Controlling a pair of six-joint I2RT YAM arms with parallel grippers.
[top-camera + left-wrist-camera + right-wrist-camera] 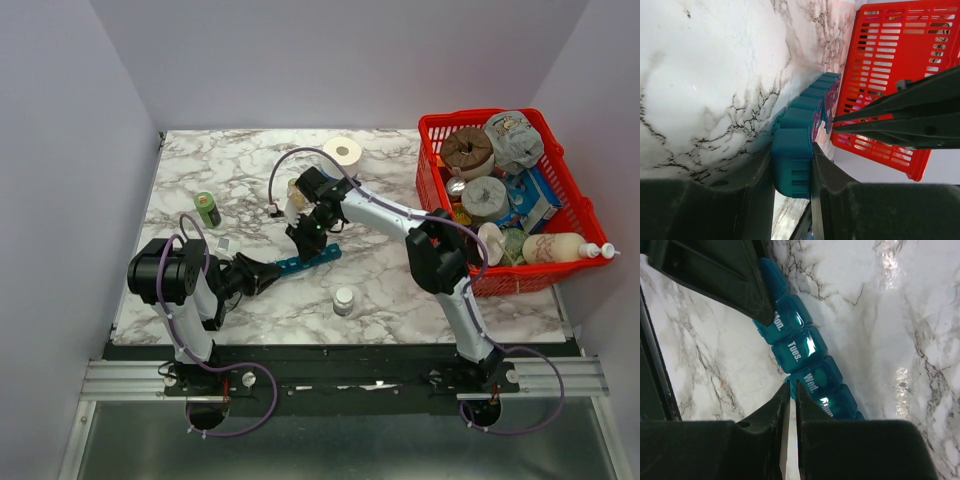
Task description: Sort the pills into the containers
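The containers are one teal pill organizer strip [310, 260] lying on the marble table, with lids marked Mon., Tues., Wed. in the right wrist view [800, 347]. All lids in view are closed. My left gripper [266, 273] is shut on the strip's left end, which sits between its fingers in the left wrist view [792, 152]. My right gripper [305, 240] hovers over the strip's middle. Its fingers are almost together, with the tips [792, 386] at the front lip of the Wed. compartment. No pills show in any view.
A white-capped bottle [344, 300] stands just in front of the strip. A green can [208, 209] and a small pale item [224, 245] sit at the left. A tape roll [343, 152] is at the back. A full red mesh basket [505, 200] is at the right.
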